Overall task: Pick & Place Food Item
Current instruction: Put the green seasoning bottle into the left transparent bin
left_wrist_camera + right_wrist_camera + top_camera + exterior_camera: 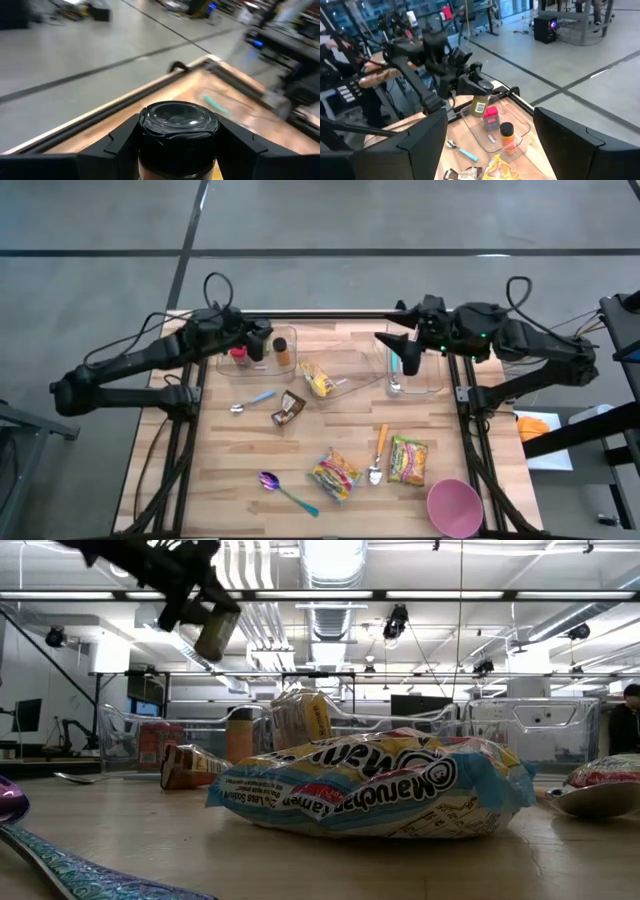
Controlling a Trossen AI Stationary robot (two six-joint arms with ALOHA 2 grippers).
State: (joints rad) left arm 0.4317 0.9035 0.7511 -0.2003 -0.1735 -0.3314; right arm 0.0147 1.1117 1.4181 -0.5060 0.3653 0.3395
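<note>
Overhead, the left hand (262, 340) is hovering above a clear bin (228, 367) at the far left of the wooden bench (340, 435), clamping a dark-capped jar (258, 346). Below it in the bin, a red-capped container (239, 356) and an orange bottle (283, 352) are standing. The right hand (400, 345) is hanging over the clear bin (440, 380) at the far right, its fingers spread and gripping nothing.

From bench level, the jar (216, 632) is hanging tilted in the air, gripped by the left hand (190, 602), well above the bins. A ramen packet (370, 785) is lying close in the foreground.

Through the left wrist camera, the jar's black cap (178, 120) is sitting between the two dark fingers (122, 140).

Through the right wrist camera, the right hand's own fingers (420, 135) are standing wide apart, while across the bench the left hand (470, 85) is gripping the jar (481, 102) over the bin (517, 127) with the red and orange containers.
</note>
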